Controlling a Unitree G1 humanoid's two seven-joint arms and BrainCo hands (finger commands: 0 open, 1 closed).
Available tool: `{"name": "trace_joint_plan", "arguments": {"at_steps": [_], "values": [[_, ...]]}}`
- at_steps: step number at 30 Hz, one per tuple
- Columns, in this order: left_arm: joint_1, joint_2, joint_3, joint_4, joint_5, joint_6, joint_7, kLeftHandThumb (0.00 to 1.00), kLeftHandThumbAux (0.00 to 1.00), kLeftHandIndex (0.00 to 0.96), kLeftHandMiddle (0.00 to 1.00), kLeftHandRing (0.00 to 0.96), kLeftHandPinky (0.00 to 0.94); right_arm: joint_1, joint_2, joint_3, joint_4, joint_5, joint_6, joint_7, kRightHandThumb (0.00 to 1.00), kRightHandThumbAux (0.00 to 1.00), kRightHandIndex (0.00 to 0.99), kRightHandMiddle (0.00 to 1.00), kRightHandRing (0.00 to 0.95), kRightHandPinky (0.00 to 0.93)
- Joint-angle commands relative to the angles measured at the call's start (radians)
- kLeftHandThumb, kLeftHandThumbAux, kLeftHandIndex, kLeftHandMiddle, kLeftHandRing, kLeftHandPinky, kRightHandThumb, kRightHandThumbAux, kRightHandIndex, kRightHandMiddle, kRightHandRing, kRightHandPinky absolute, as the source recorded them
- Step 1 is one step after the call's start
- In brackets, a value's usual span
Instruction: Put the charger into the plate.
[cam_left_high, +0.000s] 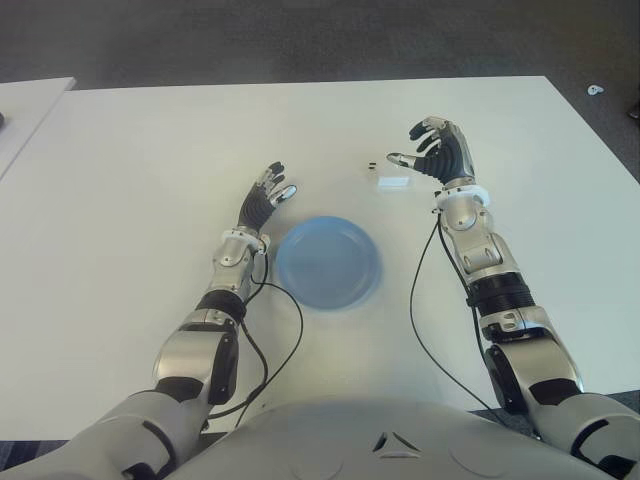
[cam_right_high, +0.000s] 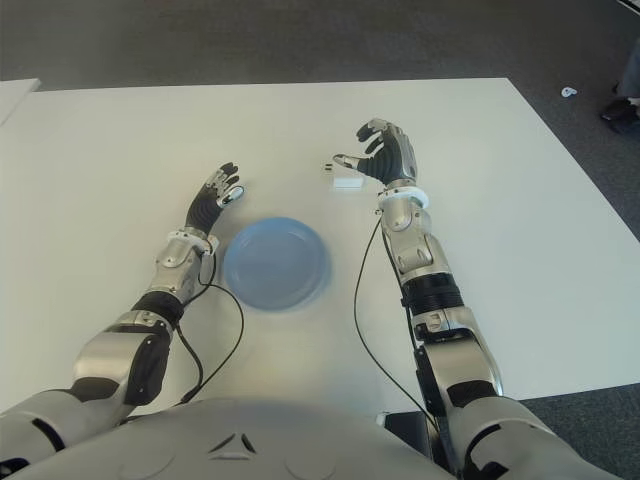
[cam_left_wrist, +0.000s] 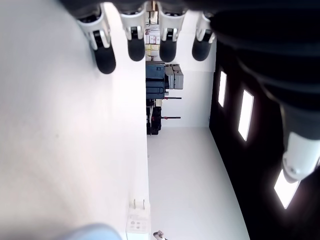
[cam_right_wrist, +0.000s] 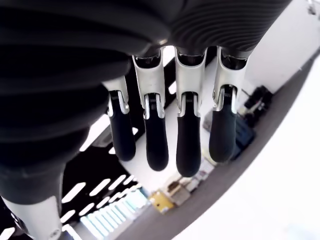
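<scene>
A small white charger (cam_left_high: 392, 182) lies flat on the white table (cam_left_high: 150, 150), its prongs pointing left; it also shows far off in the left wrist view as a white charger (cam_left_wrist: 137, 222). The blue plate (cam_left_high: 328, 263) sits in front of me, holding nothing. My right hand (cam_left_high: 432, 148) hovers just right of and above the charger, fingers spread and holding nothing. To the left of the plate is my left hand (cam_left_high: 270, 190), its fingers extended and nothing in them.
A second white table's corner (cam_left_high: 25, 105) shows at the far left. Dark carpet (cam_left_high: 300, 40) lies beyond the table's far edge. Black cables (cam_left_high: 425, 320) hang from both forearms over the table near the plate.
</scene>
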Motion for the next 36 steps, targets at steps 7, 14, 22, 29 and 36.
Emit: {"name": "trace_joint_plan", "arguments": {"at_steps": [7, 14, 22, 29, 36], "values": [[0.054, 0.008, 0.002, 0.024, 0.006, 0.006, -0.014, 0.016, 0.552, 0.0, 0.0, 0.0, 0.003, -0.096, -0.042, 0.086, 0.207, -0.098, -0.109, -0.079, 0.114, 0.546, 0.046, 0.106, 0.128, 0.126], [0.062, 0.005, 0.021, 0.018, -0.013, -0.01, -0.015, 0.02, 0.569, 0.0, 0.0, 0.0, 0.009, -0.208, -0.045, 0.162, 0.424, -0.141, -0.143, -0.056, 0.05, 0.473, 0.003, 0.014, 0.016, 0.011], [0.069, 0.001, 0.027, 0.01, -0.028, -0.008, -0.02, 0.026, 0.566, 0.0, 0.0, 0.0, 0.004, -0.29, -0.057, 0.266, 0.655, -0.175, -0.216, 0.085, 0.016, 0.409, 0.0, 0.0, 0.0, 0.0], [0.077, 0.003, 0.023, -0.006, -0.021, -0.013, -0.027, 0.03, 0.556, 0.0, 0.0, 0.0, 0.004, -0.299, -0.047, 0.328, 0.742, -0.194, -0.214, 0.176, 0.001, 0.36, 0.0, 0.0, 0.0, 0.0], [0.08, 0.006, 0.023, -0.011, -0.019, -0.008, -0.032, 0.028, 0.547, 0.0, 0.0, 0.0, 0.004, -0.32, -0.024, 0.366, 0.815, -0.201, -0.154, 0.245, 0.0, 0.327, 0.0, 0.0, 0.0, 0.0]]}}
